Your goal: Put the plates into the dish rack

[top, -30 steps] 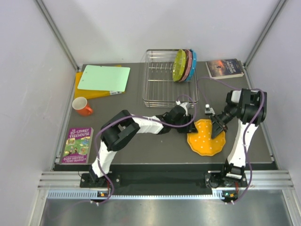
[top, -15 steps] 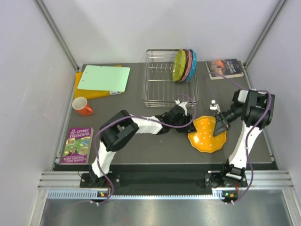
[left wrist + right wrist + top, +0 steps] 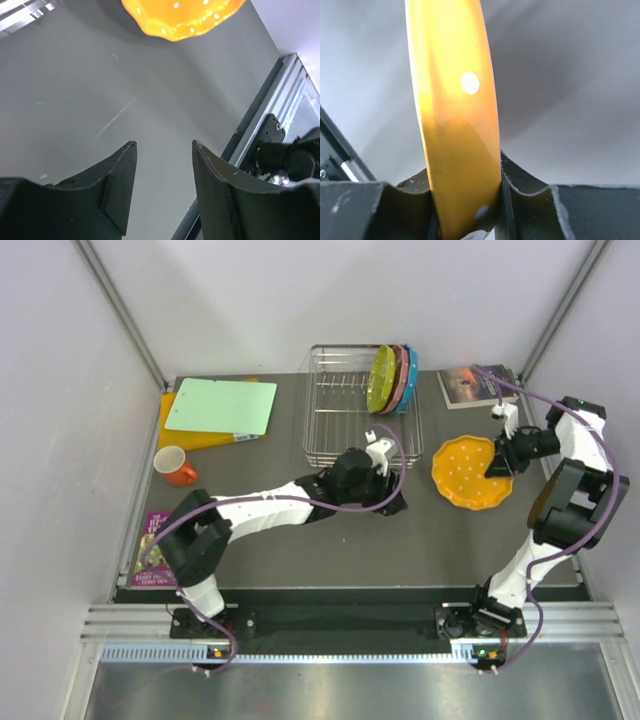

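My right gripper (image 3: pixel 498 462) is shut on the rim of the orange plate (image 3: pixel 465 472), holding it off the table to the right of the dish rack (image 3: pixel 350 445). In the right wrist view the orange plate (image 3: pixel 452 75) stands edge-on, pinched in the right gripper (image 3: pixel 465 167). Three plates stand upright at the rack's right end: yellow-green (image 3: pixel 381 379), pink (image 3: pixel 400 378) and blue (image 3: pixel 411 375). In front of the rack my left gripper (image 3: pixel 393 504) hovers low over the table. It appears open and empty in the left wrist view (image 3: pixel 164 144), with the orange plate (image 3: pixel 182 17) ahead.
A green cutting board (image 3: pixel 222 405) lies on an orange board at the back left, and an orange mug (image 3: pixel 175 465) stands in front of it. One book (image 3: pixel 160 550) lies at the front left, partly under my left elbow. Another book (image 3: pixel 477 384) lies back right.
The right gripper closed on the orange plate's rim, lifted it off the table and carried it back and to the right. The left gripper drew back leftward, away from the plate.
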{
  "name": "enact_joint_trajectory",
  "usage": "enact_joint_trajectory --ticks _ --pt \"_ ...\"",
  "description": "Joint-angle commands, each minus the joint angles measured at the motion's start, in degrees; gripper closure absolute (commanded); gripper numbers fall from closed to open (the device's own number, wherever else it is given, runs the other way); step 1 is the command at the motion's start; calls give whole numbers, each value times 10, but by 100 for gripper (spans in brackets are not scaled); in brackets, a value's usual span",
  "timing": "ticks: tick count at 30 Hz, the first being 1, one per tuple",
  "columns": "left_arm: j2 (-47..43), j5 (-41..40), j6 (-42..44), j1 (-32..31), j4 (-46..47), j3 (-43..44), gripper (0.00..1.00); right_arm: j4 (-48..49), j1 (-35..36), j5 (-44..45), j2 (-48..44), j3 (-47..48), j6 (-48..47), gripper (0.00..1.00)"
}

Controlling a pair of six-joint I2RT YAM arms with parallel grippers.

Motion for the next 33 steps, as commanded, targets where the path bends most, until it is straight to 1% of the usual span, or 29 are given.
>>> enact_joint_trajectory --ticks 1,3,4,6,7,8,10,11,12,13,14,15,16,17,18,19,20,21,22,24,25,26,27,28,29,30,32,33 --pt "-72 2 89 23 -44 -18 47 -85 -2 -112 -50 28 0 100" --pt "-94 4 100 40 -58 -30 46 -85 -8 -145 -43 39 31 100" --pt "-101 4 113 45 -61 -32 46 -84 -17 -183 -40 45 43 100" --pt "-122 -1 124 60 -64 -38 46 -83 -28 -217 -38 82 87 100" --pt "-130 0 130 71 -91 -38 46 -81 -35 -244 -35 100 106 100" --pt "-136 1 134 78 -97 -39 46 -82 -39 -255 -30 144 146 100" --pt "-154 0 153 97 -110 -38 46 -81 -44 -272 -26 196 185 100" --pt "-159 -1 161 104 -114 -38 46 -80 -44 -274 -22 254 220 100" --pt "-171 -8 170 114 -115 -39 46 -80 -43 -277 -17 287 240 100" --pt "-176 -12 171 136 -111 -40 46 -77 -42 -279 -11 355 290 100" --pt "-181 -15 171 150 -110 -42 46 -66 -41 -279 0 379 328 100" --pt "-190 -17 171 165 -108 -42 46 2 -39 -270 -7 381 373 100" --pt "-196 -23 172 189 -104 -43 46 36 -32 -260 -19 370 431 100" --pt "-206 -28 174 199 -98 -42 46 62 -25 -249 -38 350 450 100" --pt "-213 -34 178 209 -94 -42 45 90 -17 -232 -40 352 467 100" --pt "-219 -37 181 229 -90 -42 45 103 -2 -220 -40 359 489 100" --pt "-225 -46 186 238 -84 -41 44 115 8 -210 -36 379 530 100" --pt "-236 -53 190 247 -82 -39 44 138 19 -179 -38 387 544 100" --pt "-240 -59 192 266 -81 -39 44 151 46 -162 -39 394 570 100" --pt "-248 -61 191 284 -84 -34 44 173 72 -138 -27 428 603 100" --pt "-250 -65 187 302 -87 -34 43 180 98 -131 -18 444 652 100" --pt "-252 -68 180 310 -88 -33 43 191 110 -119 -4 466 682 100" --pt "-254 -67 167 318 -90 -34 43 235 120 -102 -3 460 718 100" --pt "-254 -68 165 328 -89 -35 43 255 137 -94 -2 452 770 100" --pt "-256 -73 164 332 -90 -37 43 269 146 -78 3 446 794 100" --pt "-255 -90 163 336 -90 -37 42 295 156 -53 3 439 806 100" --pt "-246 -105 164 348 -86 -39 42 284 194 -11 11 455 786 100" --pt "-240 -129 167 353 -83 -39 42 283 206 14 16 460 782 100"
